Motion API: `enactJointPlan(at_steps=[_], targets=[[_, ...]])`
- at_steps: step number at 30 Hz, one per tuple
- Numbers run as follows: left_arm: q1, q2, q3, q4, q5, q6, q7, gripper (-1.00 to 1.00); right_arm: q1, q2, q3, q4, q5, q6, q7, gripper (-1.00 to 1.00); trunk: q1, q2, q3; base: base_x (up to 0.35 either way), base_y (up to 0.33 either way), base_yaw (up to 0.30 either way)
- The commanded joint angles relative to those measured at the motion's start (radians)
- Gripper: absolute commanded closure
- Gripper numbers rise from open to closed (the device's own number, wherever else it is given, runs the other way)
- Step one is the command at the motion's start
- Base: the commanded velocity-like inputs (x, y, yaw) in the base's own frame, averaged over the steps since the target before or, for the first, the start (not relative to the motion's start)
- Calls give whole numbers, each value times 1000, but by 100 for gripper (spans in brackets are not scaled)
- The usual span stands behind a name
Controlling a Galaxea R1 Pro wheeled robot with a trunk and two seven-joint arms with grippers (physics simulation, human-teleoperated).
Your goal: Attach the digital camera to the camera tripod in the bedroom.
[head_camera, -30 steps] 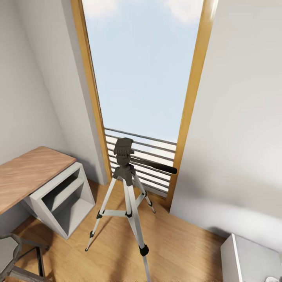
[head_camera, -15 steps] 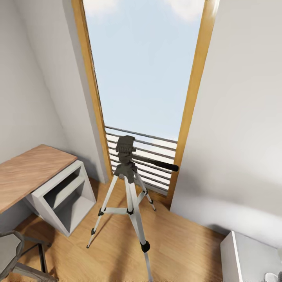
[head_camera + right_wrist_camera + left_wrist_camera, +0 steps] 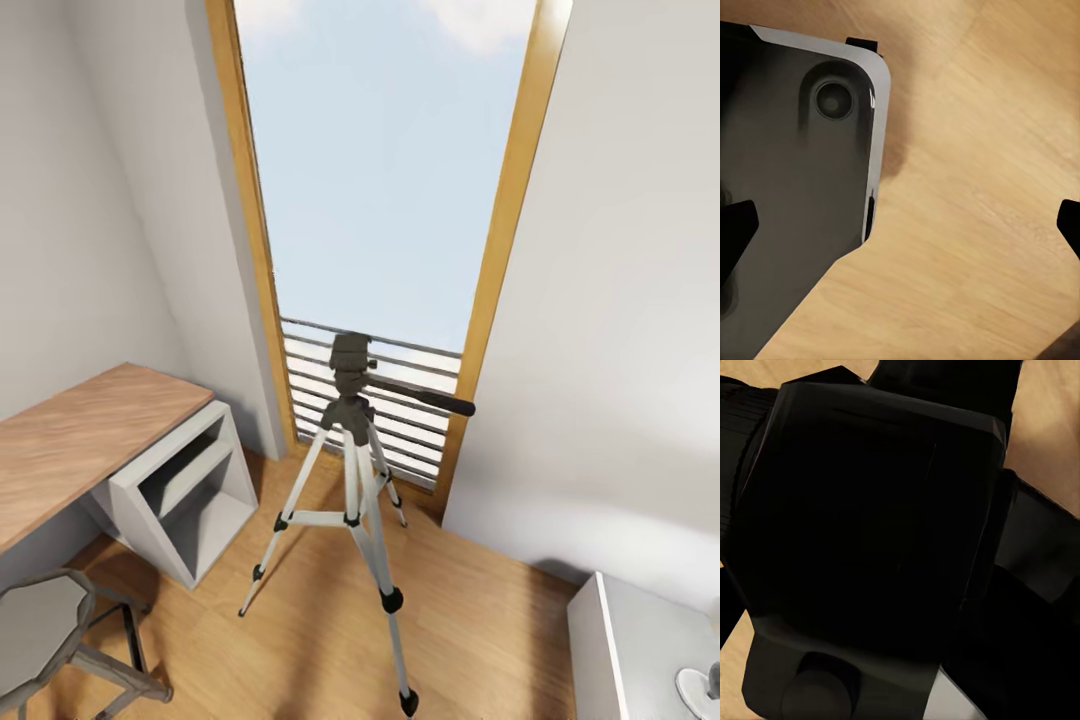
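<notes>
The camera tripod point(image 3: 353, 455) stands on the wood floor in front of the tall window in the head view. It has silver legs, black joints and a bare black head point(image 3: 350, 360). Its pan handle point(image 3: 428, 398) points right. The digital camera is in my left gripper. My right gripper point(image 3: 900, 229) hangs open over the floor, one black fingertip point(image 3: 735, 232) at each edge of the right wrist view, nothing between them. Beside it is a dark glossy panel point(image 3: 795, 180). The left wrist view is crowded with black shapes point(image 3: 870, 510), and no fingers can be made out there.
A wooden desk point(image 3: 80, 440) with a white open shelf unit point(image 3: 185, 490) stands at the left. A grey octagonal stool point(image 3: 40, 625) sits at the lower left. A white cabinet top point(image 3: 640, 650) is at the lower right. The window point(image 3: 380, 180) has a railing point(image 3: 420, 420).
The whole head view has shifted: the tripod now sits further right and shows down to its front foot. More of the stool is in view. The tripod itself has not moved.
</notes>
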Motion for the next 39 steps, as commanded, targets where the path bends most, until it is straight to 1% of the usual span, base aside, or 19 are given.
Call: enactJointPlan(at_steps=[1, 15, 21, 30, 39], targets=[[-1, 0, -8, 0, 7, -2, 4, 100, -2, 0, -2, 3, 7, -6, 2, -100, 0, -2, -2, -30, 29, 0], [-1, 0, -8, 0, 7, -3, 4, 100, -2, 0, -2, 3, 7, -7, 2, -100, 0, -2, -2, -6, 8, 0], [-1, -1, -9, 0, 7, -3, 4, 100, -1, 0, -2, 3, 7, -7, 2, -100, 0, -2, -2, 0, 200, 0], [-1, -1, -9, 0, 7, -3, 4, 100, -2, 1, -2, 3, 7, -9, 2, -100, 0, -2, -2, 0, 22, -2], [-1, -1, -8, 0, 7, -3, 4, 100, -2, 2, -2, 3, 6, -6, 2, -100, 0, -2, -2, 0, 1, -152]])
